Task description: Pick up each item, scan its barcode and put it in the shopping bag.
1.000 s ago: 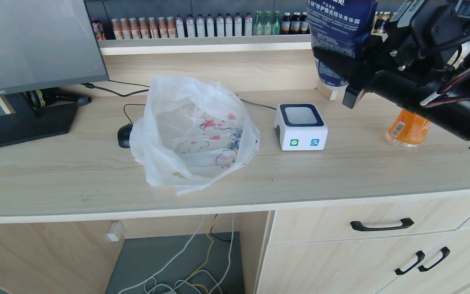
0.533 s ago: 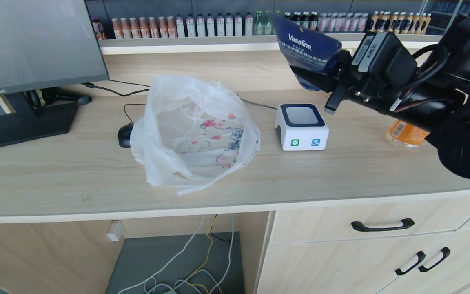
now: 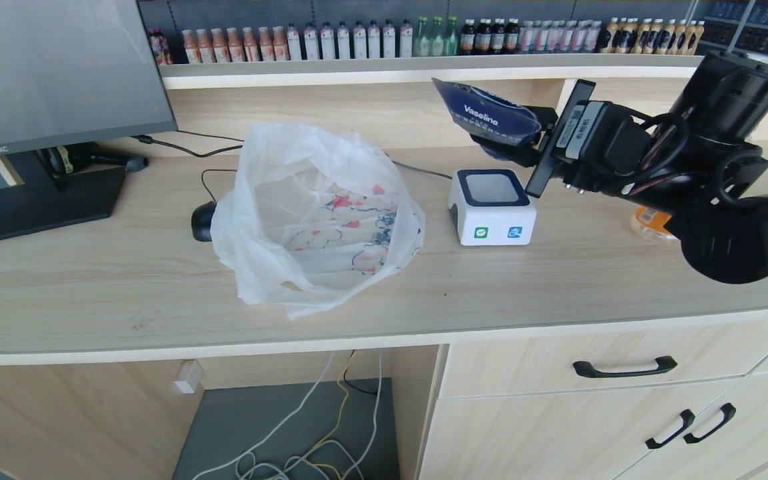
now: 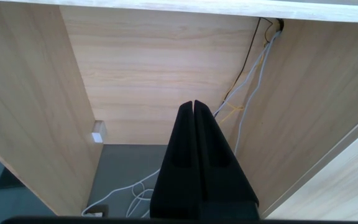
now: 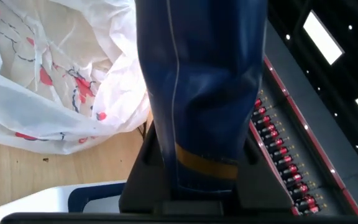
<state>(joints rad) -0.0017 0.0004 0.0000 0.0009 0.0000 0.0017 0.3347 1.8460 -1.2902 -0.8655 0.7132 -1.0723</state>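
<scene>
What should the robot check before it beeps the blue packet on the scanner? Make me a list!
1. Is the blue pouch held tight in the right gripper: ok.
2. Does its barcode face the scanner: cannot tell.
3. Is the scanner's window uncovered: ok.
4. Is the shopping bag open on the counter: ok.
5. Is the left gripper out of the way, shut, below the counter: ok.

Glossy blue plastic pouch [image 3: 491,117], thin translucent plastic bag [image 3: 317,213], matt wood-grain counter [image 3: 557,273].
</scene>
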